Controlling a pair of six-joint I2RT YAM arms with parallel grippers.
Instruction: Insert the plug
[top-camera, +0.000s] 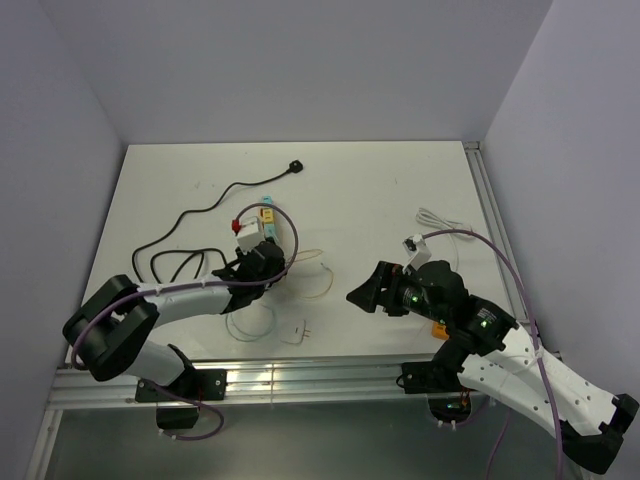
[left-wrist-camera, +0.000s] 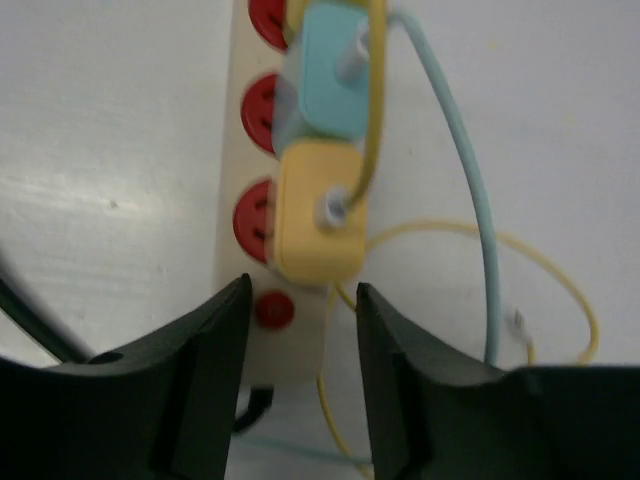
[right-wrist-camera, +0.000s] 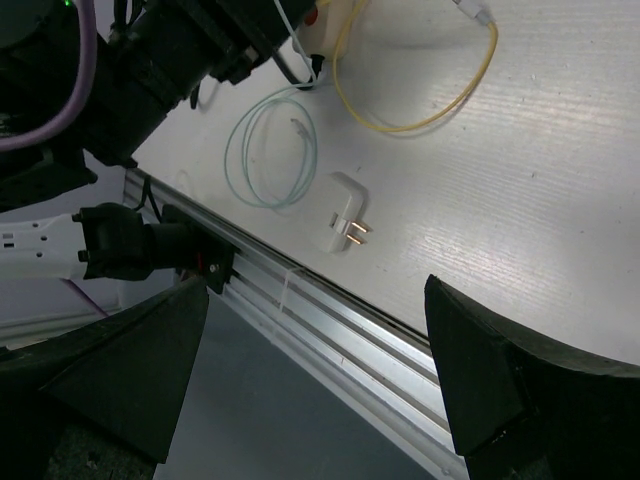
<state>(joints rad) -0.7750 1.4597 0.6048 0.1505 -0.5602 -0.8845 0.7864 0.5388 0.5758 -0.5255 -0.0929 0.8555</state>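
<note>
White table (top-camera: 400, 190) ran open to its far edge. Right claw (right-wrist-camera: 315, 300) hung wide and empty over the near rail (right-wrist-camera: 345, 335). Left claw (left-wrist-camera: 300, 320) gaped, holding nothing, just short of the power strip (left-wrist-camera: 228, 150), yellow plug (left-wrist-camera: 318, 215) seated there; white plug (right-wrist-camera: 343, 213) lay loose near the rail.

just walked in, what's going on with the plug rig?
The left gripper hovers open over the power strip, its fingers just short of the yellow adapter. That adapter appears seated in a socket, next to the blue adapter. The left gripper holds nothing. The right gripper hangs wide open and empty, with a white plug lying loose in front of it, prongs exposed.
</note>
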